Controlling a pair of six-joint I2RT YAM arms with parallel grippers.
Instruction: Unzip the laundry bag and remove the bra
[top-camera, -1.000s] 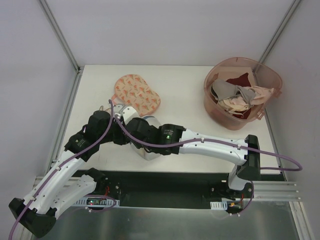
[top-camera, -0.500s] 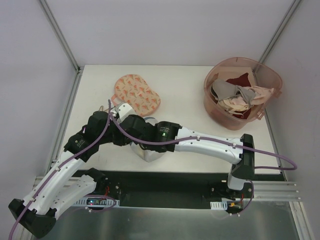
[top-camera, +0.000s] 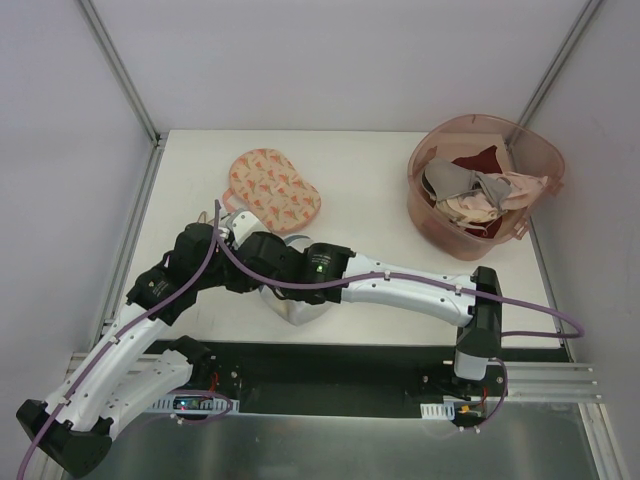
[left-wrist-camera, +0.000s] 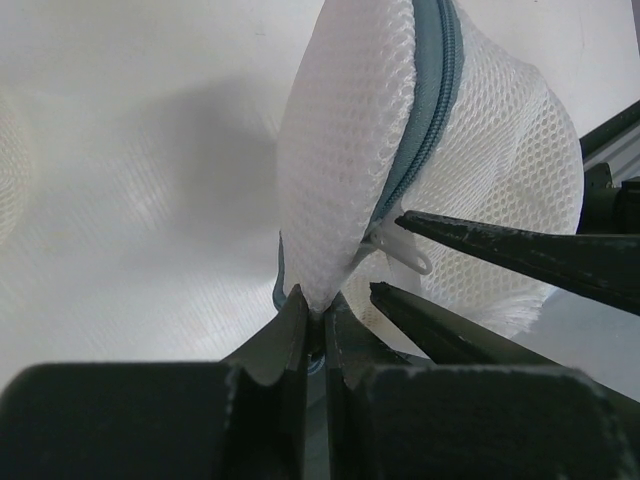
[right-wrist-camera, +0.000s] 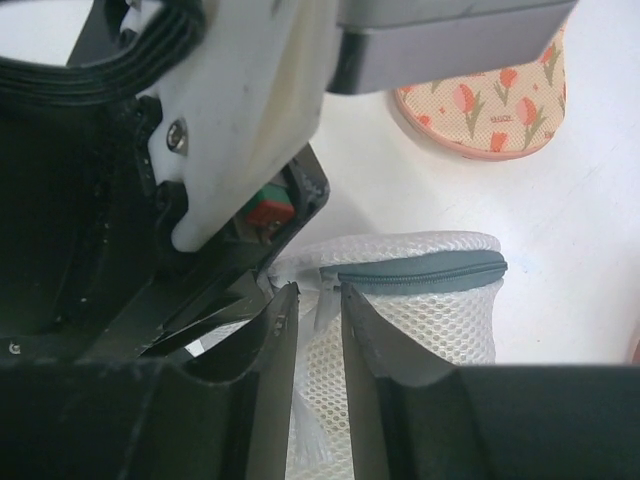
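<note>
The laundry bag (top-camera: 298, 308) is a white mesh pouch with a grey-blue zipper (left-wrist-camera: 425, 120), held up over the table near the front edge. My left gripper (left-wrist-camera: 315, 308) is shut on a pinch of its mesh at the zipper's end. It shows in the top view (top-camera: 238, 262) just left of the bag. My right gripper (right-wrist-camera: 315, 295) is narrowly open, its fingers (left-wrist-camera: 500, 245) straddling the white zipper pull (left-wrist-camera: 408, 252) without closing on it. The zipper (right-wrist-camera: 415, 272) looks closed. The bra is hidden; no yellow shows.
A flat pink oval pouch (top-camera: 273, 188) with red-orange prints lies behind the bag. A pink plastic tub (top-camera: 440, 235) holding beige, grey and maroon garments stands at the back right. My two arms cross closely over the bag. Enclosure walls stand on both sides.
My right arm has slid left, its gripper staying close beside the left gripper at the bag's zipper end. The left gripper keeps its hold. The bag has barely moved.
</note>
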